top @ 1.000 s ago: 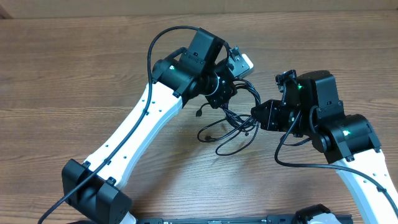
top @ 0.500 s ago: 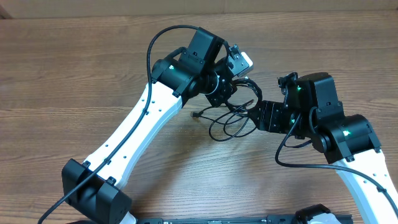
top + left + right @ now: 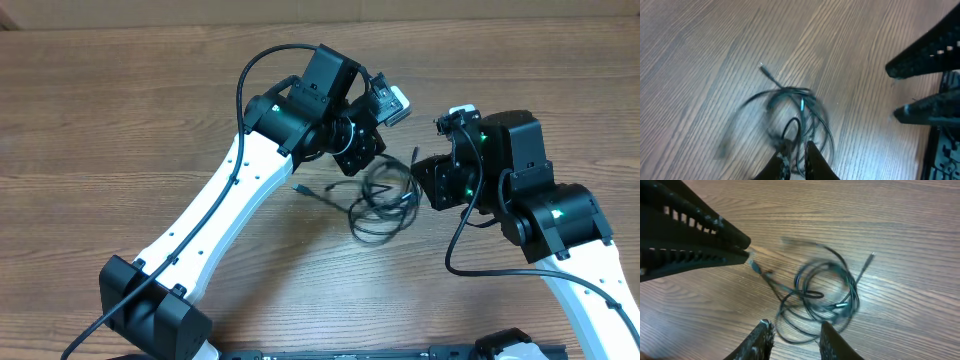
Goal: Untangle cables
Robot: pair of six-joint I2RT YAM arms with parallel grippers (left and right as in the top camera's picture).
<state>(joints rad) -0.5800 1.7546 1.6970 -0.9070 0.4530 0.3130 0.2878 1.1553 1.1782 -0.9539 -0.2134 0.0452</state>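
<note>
Brown wood-grain tabletop (image 3: 120, 120). Tangled cables (image 3: 385, 200): one bunch of thin black loops on it, between the two wrists; blurred in both wrist views. One plug end (image 3: 297, 187) sticks out to the left, clear of the bunch. Fingers of left gripper (image 3: 796, 164) nearly together, nothing pinched between tips. Jaws of right gripper (image 3: 796, 341) partly apart over the bunch's near loop, no grip visible.

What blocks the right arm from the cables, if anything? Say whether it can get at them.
Probably yes. The right tool stands open with the nearest loop of the cables right before it, nothing across. The left tool is above them, not holding them, clear of that path.
</note>
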